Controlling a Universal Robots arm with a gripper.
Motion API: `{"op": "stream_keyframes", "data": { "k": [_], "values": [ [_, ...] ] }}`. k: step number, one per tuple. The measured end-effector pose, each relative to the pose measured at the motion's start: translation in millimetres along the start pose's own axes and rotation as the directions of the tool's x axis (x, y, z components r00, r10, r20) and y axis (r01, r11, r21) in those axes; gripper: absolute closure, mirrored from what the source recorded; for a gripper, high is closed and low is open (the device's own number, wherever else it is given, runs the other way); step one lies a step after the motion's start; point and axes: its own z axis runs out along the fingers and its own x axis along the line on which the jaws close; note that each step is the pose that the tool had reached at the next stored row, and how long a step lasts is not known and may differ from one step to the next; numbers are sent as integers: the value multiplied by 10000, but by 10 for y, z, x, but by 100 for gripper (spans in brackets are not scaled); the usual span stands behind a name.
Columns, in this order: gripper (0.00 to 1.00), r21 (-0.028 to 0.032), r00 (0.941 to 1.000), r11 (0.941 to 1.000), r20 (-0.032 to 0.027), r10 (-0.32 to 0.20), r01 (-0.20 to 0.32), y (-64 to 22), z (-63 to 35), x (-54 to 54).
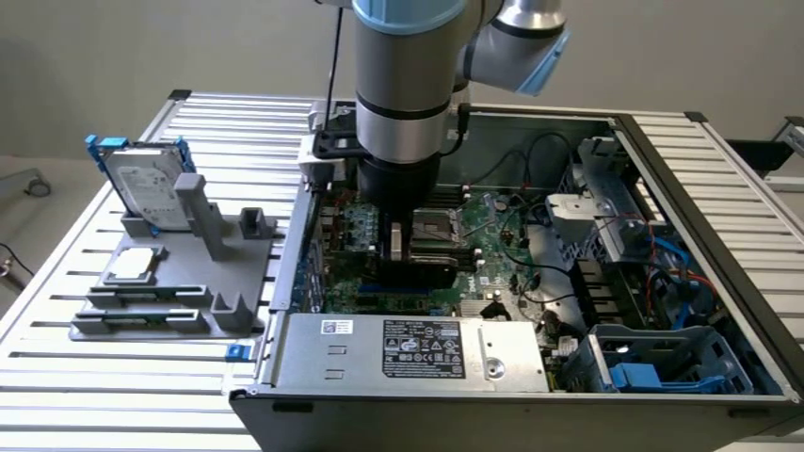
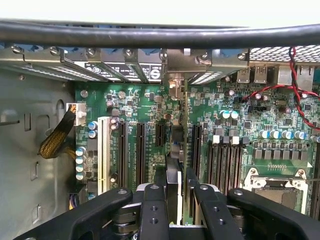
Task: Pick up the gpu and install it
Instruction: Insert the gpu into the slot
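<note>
Between the two sides of the pincer (image 2: 177,189): the gpu (image 2: 173,150), seen edge-on and upright, running from the grip toward the rear bracket bays (image 2: 125,60).
Pincer state: half closed, pinching the gpu by both faces, low inside the computer case (image 1: 703,188).
Step in hand: judged to be seating the card; how deep it sits I cannot tell.
Doing it well: keep the card upright and parallel to the black slots (image 2: 140,150) of the motherboard (image 2: 140,105). Line its metal end up with a bay. Press straight down and evenly, without twisting.
In the way: neighbouring slots just beside the card, a white slot (image 2: 103,150) further off, and a red cable (image 2: 295,95) and the processor socket (image 2: 275,185) on the other side.
Outside the case: on the exterior view's left, a hard drive (image 1: 145,184) and a silver chip (image 1: 136,264) on a grey stand (image 1: 164,282) on the table (image 1: 75,377), well apart.
</note>
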Motion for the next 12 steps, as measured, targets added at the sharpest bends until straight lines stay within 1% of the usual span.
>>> {"op": "stream_keyframes", "data": {
  "k": [4, 12],
  "values": [
    [74, -45, 10000, 10000, 7, 0, 1, 0, 0, 0],
    [74, -50, 10000, 10000, 71, -1, 2, -1, 4, 0]
  ]
}}
